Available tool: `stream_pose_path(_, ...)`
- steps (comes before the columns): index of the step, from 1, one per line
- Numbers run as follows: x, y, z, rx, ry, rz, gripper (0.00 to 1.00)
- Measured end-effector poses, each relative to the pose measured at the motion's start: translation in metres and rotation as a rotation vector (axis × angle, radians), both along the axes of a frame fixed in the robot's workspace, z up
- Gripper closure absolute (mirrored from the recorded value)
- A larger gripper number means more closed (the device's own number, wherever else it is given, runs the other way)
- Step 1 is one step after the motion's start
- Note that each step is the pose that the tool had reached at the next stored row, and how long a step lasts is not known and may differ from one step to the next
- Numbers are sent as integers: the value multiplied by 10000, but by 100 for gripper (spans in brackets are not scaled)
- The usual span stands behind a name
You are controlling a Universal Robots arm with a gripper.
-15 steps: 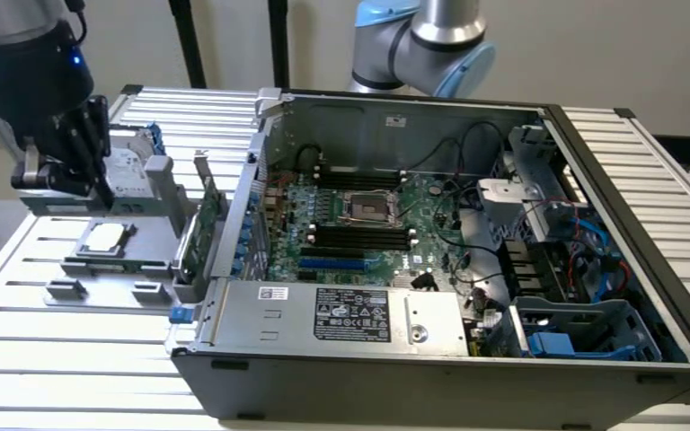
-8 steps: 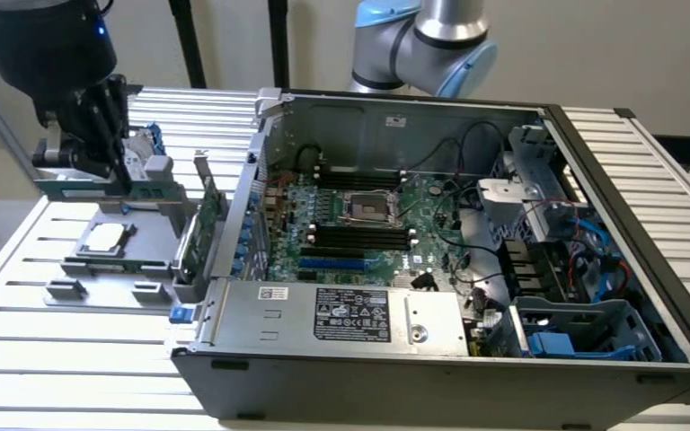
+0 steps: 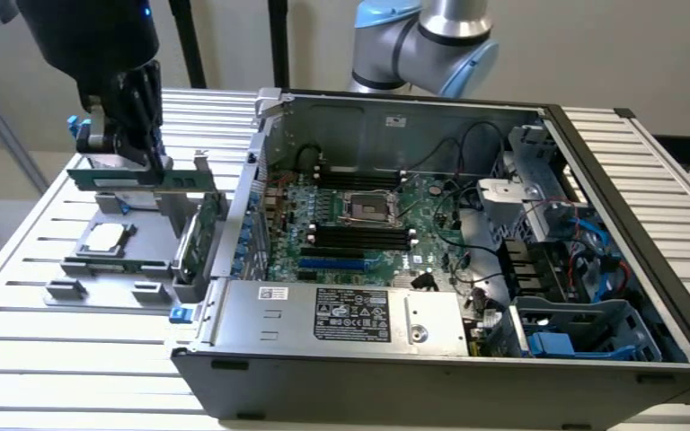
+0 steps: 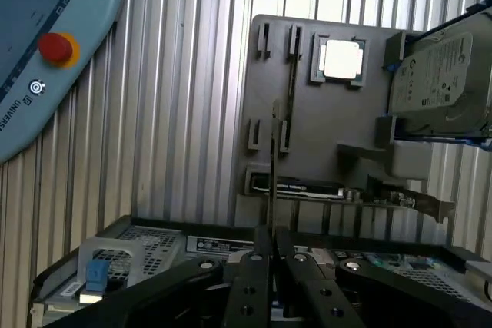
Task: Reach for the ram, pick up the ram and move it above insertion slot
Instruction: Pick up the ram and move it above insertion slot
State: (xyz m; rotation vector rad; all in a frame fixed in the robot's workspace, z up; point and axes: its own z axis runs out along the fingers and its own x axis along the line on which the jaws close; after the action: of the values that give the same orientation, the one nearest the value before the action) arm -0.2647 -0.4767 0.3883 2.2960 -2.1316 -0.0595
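Gripper (image 4: 269, 247) base and hard drive (image 4: 442, 78) cut off by frame edges

UR arm (image 3: 435, 40): light-blue joint caps, silver-grey tubes, approx 12 o'clock behind the case in ext. view. Wrist section at 10–11 o'clock reads black, poss. just shadowed. Gripper (image 4: 273, 255): matte black, two slim flat fingers (image 4: 251, 282) w/ small round screw holes; black angular linkages splay toward 8 and 4 o'clock.

A ribbed aluminium table (image 3: 33, 355), built of parallel slats, is seen under even, soft light. Behind it, at the far side, a plain pale wall (image 3: 632, 54) is seen, crossed by dark upright poles (image 3: 278, 43).
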Motion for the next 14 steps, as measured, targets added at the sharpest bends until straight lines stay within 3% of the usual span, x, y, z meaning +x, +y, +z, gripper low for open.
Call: stream_pose_path(14, 635, 0, 45, 129, 22, 8, 86)
